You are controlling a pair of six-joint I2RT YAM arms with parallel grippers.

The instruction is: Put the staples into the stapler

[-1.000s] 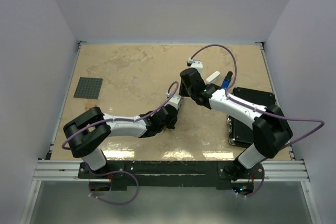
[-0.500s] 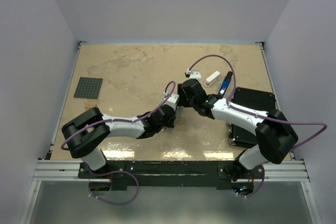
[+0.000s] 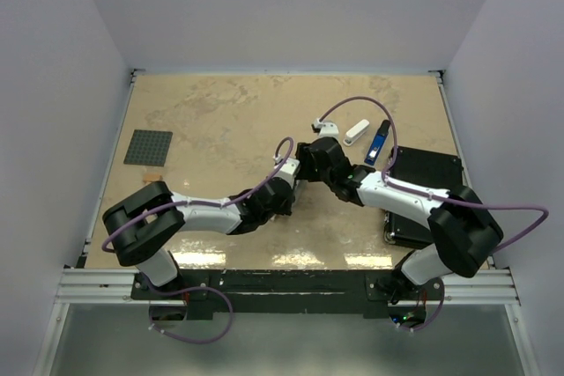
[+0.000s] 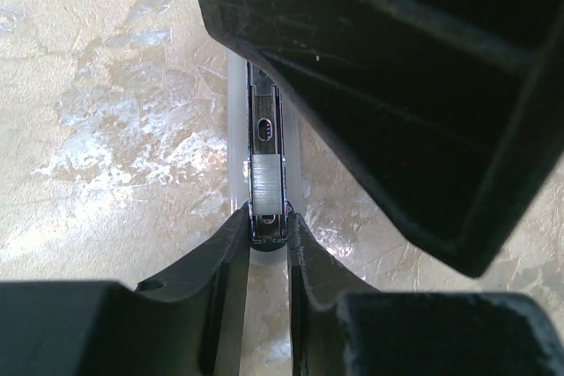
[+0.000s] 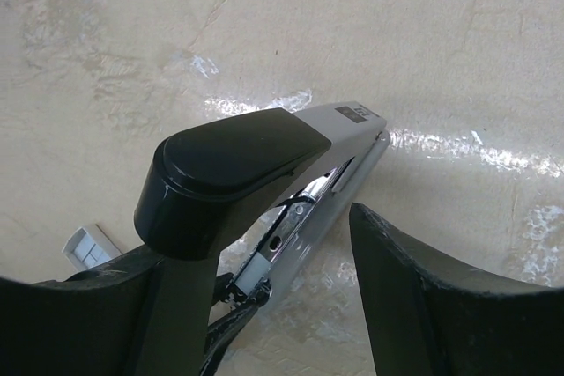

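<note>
Grey metal stapler with black lid (image 5: 344, 129): centre of the tabletop (image 3: 220, 121), lid raised.
Left fingers (image 4: 231, 248): narrow, pinching its near end; its long axis runs straight away from them.
Right fingers (image 5: 414, 297): wide, straddling the lid.
Whitish flat staples box (image 3: 356, 131): just in front of the stapler, by my left fingers.

Left hand (image 4: 267, 217) and right hand (image 3: 310, 163) crowd the stapler (image 5: 348, 129); tabletop (image 3: 220, 121) elsewhere open.
</note>
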